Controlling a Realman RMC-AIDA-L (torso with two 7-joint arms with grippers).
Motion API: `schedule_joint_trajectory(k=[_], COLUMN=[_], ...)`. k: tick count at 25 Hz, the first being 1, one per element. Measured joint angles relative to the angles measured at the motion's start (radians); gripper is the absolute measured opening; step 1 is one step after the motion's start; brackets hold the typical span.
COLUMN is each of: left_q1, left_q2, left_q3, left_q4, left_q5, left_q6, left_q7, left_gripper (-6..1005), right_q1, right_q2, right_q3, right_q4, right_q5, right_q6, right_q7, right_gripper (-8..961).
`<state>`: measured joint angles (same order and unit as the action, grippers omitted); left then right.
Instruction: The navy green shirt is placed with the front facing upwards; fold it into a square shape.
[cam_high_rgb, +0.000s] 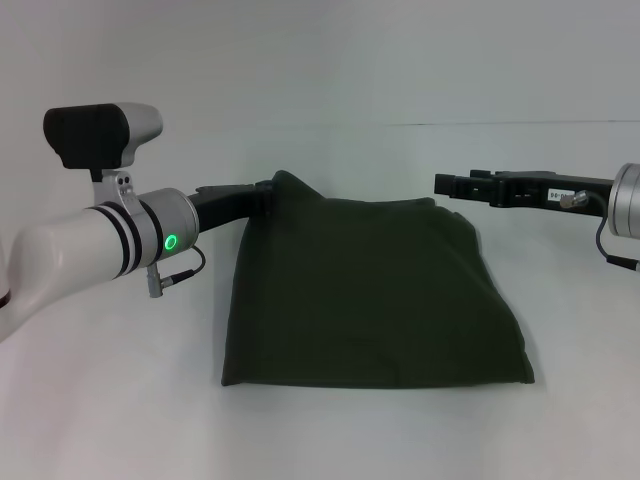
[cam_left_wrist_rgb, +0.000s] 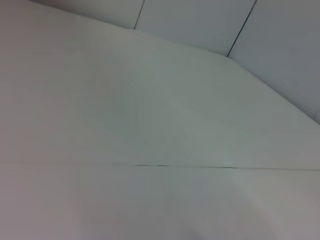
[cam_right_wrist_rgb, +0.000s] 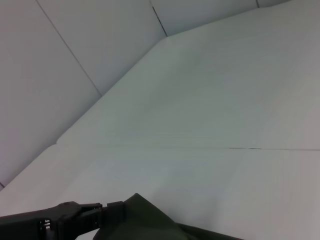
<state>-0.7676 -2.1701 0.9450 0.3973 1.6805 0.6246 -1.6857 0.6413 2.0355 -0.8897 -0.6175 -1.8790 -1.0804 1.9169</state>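
The navy green shirt (cam_high_rgb: 370, 290) lies folded into a rough rectangle in the middle of the white table (cam_high_rgb: 110, 410), plain dark cloth up, no lettering showing. Its far left corner is pulled up into a peak, with my left gripper (cam_high_rgb: 268, 188) shut on it. The right wrist view shows that same left gripper (cam_right_wrist_rgb: 120, 214) pinching the shirt (cam_right_wrist_rgb: 150, 227) at the corner. My right gripper (cam_high_rgb: 440, 184) hovers just off the shirt's far right corner, apart from the cloth. The left wrist view shows only table and wall.
White table surface runs all around the shirt, with a thin seam (cam_left_wrist_rgb: 185, 166) crossing it. Pale wall panels (cam_right_wrist_rgb: 75, 50) stand behind the table's far edge.
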Motion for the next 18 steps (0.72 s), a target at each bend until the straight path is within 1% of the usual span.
schedule_joint_trajectory(k=[1, 7, 18], left_q1=[0.000, 0.012, 0.018], left_q2=[0.000, 0.000, -0.001], left_q3=[0.000, -0.005, -0.033], left_q4=[0.000, 0.000, -0.007], left_q5=[-0.003, -0.058, -0.062], left_q6=[0.000, -0.007, -0.013], left_q7=[0.000, 0.000, -0.004], left_gripper=[3, 3, 2], right_q1=[0.000, 0.001, 0.002], right_q2=[0.000, -0.002, -0.002], right_q3=[0.000, 0.000, 0.000], right_q4=[0.002, 0.006, 0.007], right_q5=[0.000, 0.000, 0.000], right_q6=[0.000, -0.001, -0.002], right_q7=[-0.001, -0.003, -0.003], right_gripper=[777, 779, 783])
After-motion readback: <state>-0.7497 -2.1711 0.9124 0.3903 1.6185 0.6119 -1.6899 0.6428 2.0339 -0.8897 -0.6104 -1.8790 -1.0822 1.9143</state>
